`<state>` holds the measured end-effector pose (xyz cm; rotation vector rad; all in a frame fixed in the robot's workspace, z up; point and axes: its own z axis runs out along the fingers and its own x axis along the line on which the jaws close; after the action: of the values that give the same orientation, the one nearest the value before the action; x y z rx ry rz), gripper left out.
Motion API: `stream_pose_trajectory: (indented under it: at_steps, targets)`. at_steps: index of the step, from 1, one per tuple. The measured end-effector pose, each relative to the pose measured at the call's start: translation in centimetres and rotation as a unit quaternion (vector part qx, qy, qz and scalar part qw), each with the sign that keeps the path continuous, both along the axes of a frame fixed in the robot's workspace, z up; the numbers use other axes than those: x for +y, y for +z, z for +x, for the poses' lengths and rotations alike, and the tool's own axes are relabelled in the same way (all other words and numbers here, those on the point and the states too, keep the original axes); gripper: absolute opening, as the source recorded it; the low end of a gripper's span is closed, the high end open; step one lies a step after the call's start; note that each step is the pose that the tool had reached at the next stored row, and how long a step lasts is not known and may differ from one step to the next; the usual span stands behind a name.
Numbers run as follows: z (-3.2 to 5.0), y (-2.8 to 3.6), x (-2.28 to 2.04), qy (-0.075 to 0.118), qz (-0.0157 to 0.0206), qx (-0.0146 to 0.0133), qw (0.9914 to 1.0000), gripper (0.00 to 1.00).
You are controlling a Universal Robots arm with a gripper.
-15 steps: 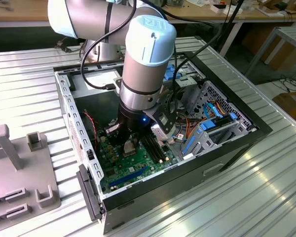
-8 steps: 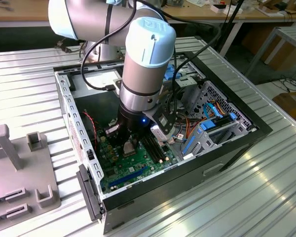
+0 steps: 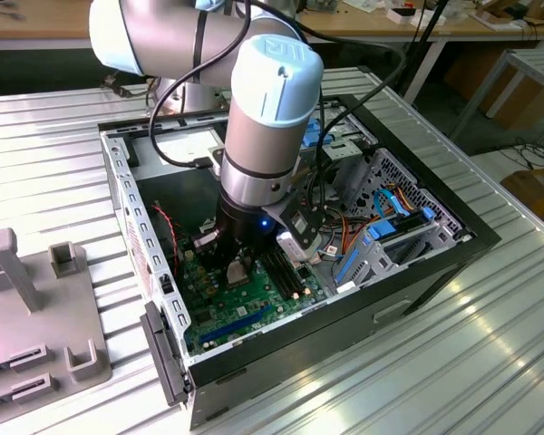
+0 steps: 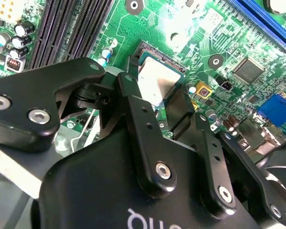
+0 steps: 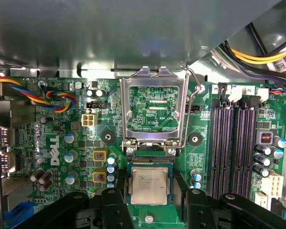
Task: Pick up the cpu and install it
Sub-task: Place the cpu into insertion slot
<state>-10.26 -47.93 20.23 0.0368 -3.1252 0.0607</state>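
Observation:
The cpu (image 5: 149,183) (image 4: 157,78), a flat square chip with a silver-grey face, hovers level just over the open socket (image 4: 155,56) on the green motherboard (image 5: 62,143). A strip of socket contacts shows beyond its far edge. My gripper (image 5: 150,193) (image 4: 157,102) is shut on the cpu, one black finger (image 5: 115,205) against each of two opposite sides. The socket's metal load plate (image 5: 125,105) stands flipped open behind it. In the exterior view the gripper (image 3: 236,261) reaches down into the open computer case (image 3: 417,272).
Long black memory slots (image 5: 233,143) (image 4: 71,28) run beside the socket. Coloured cables (image 5: 52,98) and a drive cage with blue parts (image 3: 381,236) crowd the case. A grey fixture (image 3: 36,308) sits on the ribbed table at the exterior view's left.

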Motion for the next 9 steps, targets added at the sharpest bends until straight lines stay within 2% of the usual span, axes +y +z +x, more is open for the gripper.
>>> stream_pose_trajectory:
  at_steps: [9]
  targets:
    - [0.1,-0.1,-0.03,-0.008,0.0002,0.0008,0.99997,0.47]
